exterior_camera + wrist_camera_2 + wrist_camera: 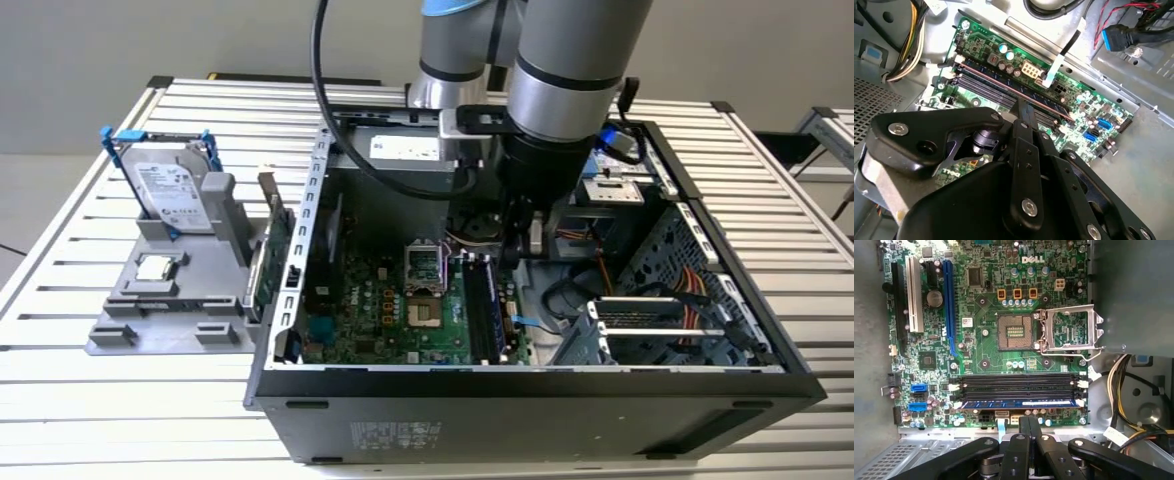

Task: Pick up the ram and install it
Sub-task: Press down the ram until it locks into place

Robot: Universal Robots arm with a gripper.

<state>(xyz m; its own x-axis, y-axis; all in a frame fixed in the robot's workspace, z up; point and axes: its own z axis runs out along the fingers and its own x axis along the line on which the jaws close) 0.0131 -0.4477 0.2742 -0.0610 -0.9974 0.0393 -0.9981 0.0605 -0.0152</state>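
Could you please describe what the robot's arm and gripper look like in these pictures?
The arm is built of silver-grey cylindrical segments with a pale blue cap and black joint rings, and a black cable loops beside it. The gripper is matte black, made of flat linkage bars pinned with silver screws, as seen in both wrist views.

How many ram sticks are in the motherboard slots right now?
1. The ram sits in the memory slot nearest the gripper, in the first wrist view; the black slots beside it look empty.

Slatted table [80, 250] under computer case [534, 410]
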